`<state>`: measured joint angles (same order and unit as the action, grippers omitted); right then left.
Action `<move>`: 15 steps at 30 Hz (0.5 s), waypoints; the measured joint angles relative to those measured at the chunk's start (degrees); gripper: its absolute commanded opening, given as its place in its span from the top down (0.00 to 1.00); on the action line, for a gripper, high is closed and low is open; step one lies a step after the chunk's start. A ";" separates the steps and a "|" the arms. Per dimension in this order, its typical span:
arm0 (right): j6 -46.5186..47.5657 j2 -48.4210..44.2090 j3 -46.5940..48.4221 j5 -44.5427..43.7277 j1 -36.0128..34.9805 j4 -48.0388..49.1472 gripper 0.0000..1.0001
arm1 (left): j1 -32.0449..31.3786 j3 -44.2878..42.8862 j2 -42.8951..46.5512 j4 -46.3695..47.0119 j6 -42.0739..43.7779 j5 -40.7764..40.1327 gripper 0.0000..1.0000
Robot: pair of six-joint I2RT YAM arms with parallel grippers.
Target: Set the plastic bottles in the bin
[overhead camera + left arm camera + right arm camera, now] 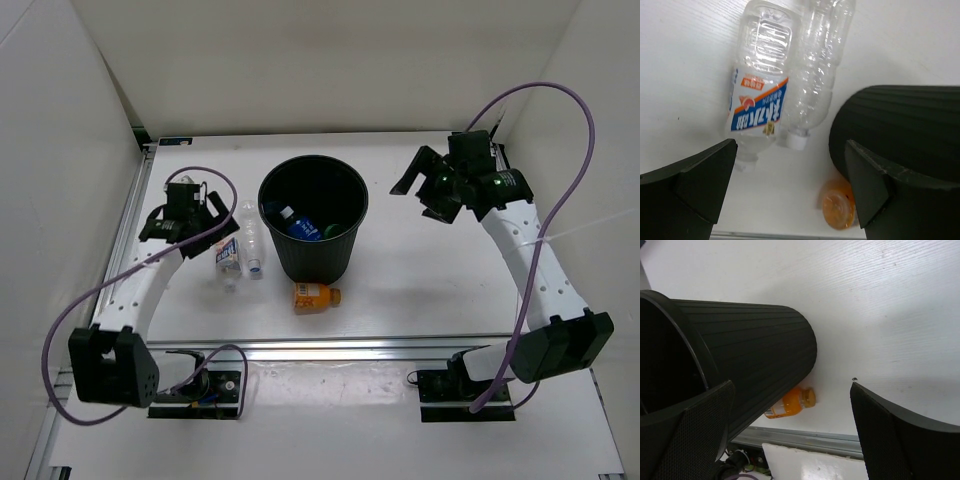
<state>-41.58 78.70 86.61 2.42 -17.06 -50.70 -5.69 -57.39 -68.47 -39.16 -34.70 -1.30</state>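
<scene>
The round black bin [313,232] stands mid-table; inside it lie a blue-labelled bottle [300,226] and a green one [331,230]. Two clear bottles lie side by side left of the bin: one with a blue and orange label [229,254] [761,85] and one plain with a white cap [251,243] [817,75]. The short orange bottle [315,297] [791,403] [838,210] lies on its side in front of the bin. My left gripper [183,213] [790,190] is open and empty above the clear bottles. My right gripper [428,187] [790,435] is open and empty, right of the bin [745,355].
White walls enclose the table at the back and both sides. A metal rail [330,350] runs along the front edge, just behind the arm bases. Bare white table [440,270] lies right of the bin.
</scene>
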 measured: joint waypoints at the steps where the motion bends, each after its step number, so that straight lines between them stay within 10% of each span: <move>1: 0.02 -0.02 0.28 0.72 0.52 0.07 0.00 | 0.00 -0.15 -1.75 0.85 0.02 -0.31 0.00; 15: 1.40 -0.02 0.35 7.21 5.31 0.24 0.00 | 0.00 -0.15 -18.16 5.49 -3.06 -6.27 0.00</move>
<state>-40.18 78.67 86.96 9.63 -11.75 -50.46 -5.69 -57.54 -86.63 -33.67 -37.76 -7.57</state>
